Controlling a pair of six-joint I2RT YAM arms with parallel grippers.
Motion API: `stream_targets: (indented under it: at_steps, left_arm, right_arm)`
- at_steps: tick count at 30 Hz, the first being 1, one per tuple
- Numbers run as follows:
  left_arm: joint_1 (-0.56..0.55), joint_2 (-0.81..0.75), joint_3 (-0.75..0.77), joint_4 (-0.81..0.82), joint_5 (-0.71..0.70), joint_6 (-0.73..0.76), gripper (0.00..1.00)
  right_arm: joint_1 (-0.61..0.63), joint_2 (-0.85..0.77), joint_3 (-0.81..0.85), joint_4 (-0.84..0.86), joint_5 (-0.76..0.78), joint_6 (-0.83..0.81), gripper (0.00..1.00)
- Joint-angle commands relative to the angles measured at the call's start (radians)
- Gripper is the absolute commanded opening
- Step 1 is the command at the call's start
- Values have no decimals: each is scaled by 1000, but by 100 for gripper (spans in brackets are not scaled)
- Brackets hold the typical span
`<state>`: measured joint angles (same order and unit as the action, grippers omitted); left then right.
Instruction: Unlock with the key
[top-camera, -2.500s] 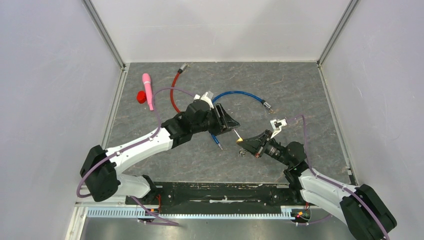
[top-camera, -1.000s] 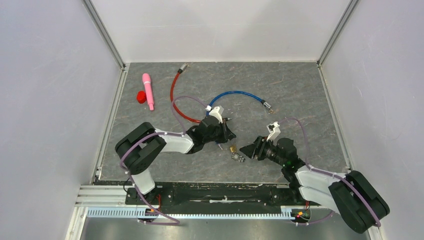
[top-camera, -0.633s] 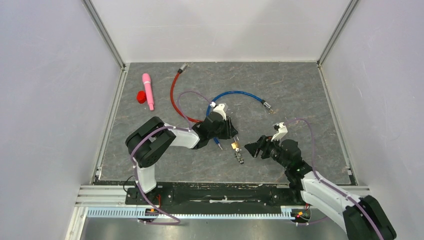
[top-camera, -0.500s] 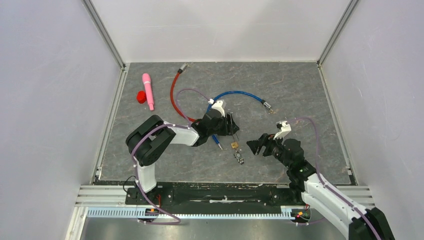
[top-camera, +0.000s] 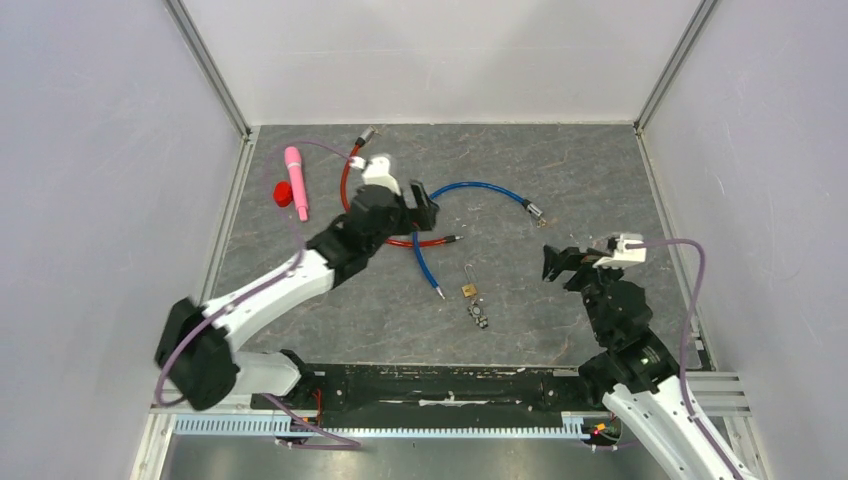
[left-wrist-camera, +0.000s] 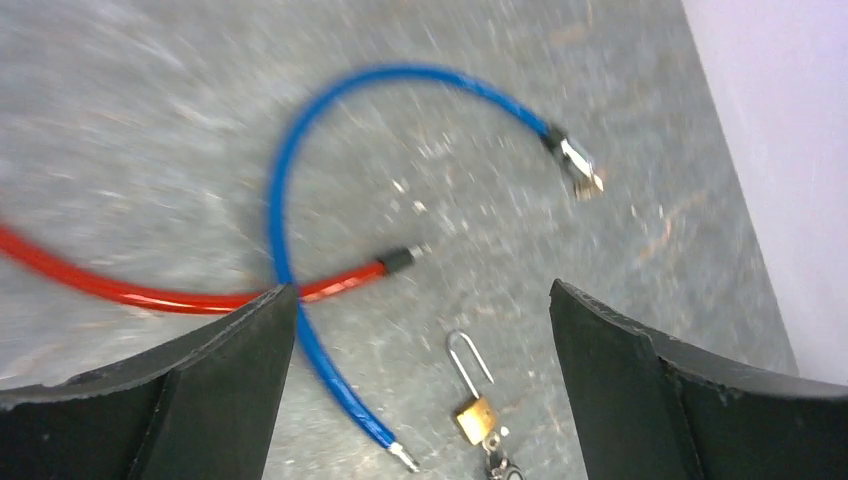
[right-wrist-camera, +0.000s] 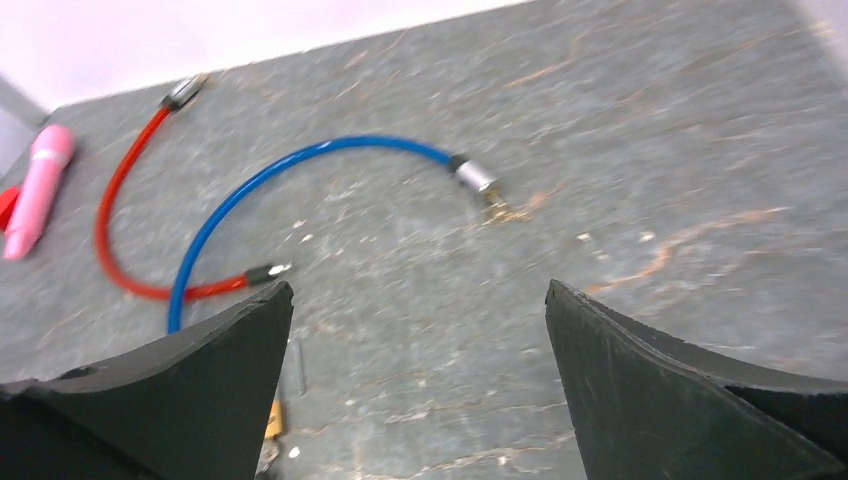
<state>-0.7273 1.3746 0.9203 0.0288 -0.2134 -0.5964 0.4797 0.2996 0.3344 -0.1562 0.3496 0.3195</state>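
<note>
A small brass padlock (top-camera: 468, 290) lies on the grey table (top-camera: 600, 180) between the two arms. Its thin shackle (left-wrist-camera: 468, 355) points away from the bases, and one leg looks free of the body (left-wrist-camera: 476, 420). The key (top-camera: 478, 315) with its dark ring lies at the lock's near end; in the left wrist view the key (left-wrist-camera: 497, 466) is cut off by the bottom edge. My left gripper (top-camera: 427, 205) (left-wrist-camera: 422, 290) hangs open, up and left of the lock. My right gripper (top-camera: 562, 262) (right-wrist-camera: 418, 285) is open to the lock's right, with only a sliver of the padlock (right-wrist-camera: 273, 418) showing beside its left finger.
A blue cable (top-camera: 470, 187) arcs behind the lock, with one end near it. A red cable (top-camera: 345, 190) crosses under the blue one. A pink stick (top-camera: 296, 180) and a red cap (top-camera: 283, 194) lie at the far left. White walls close in three sides.
Both grippers opened and drew back from the padlock and key: the left moved toward the far left, the right moved right. Lock and key now lie free on the table.
</note>
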Motion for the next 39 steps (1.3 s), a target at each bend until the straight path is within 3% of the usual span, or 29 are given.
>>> stream_targets:
  at_steps: [1, 8, 15, 22, 39]
  left_arm:
    - [31, -216, 67, -315, -268, 126, 100]
    - [31, -533, 107, -571, -580, 185, 99]
    - [31, -843, 3, -536, -759, 349, 99]
    - [31, -1065, -199, -444, -758, 380, 99]
    - [82, -1076, -248, -379, -710, 445, 98]
  right_arm:
    - [-3, -70, 95, -118, 237, -102, 98]
    - [-3, -163, 118, -128, 446, -247, 98]
    - [-3, -236, 42, -44, 559, -369, 98]
    - [-4, -240, -5, -20, 560, -356, 98]
    - [-9, -192, -20, -13, 520, -363, 98]
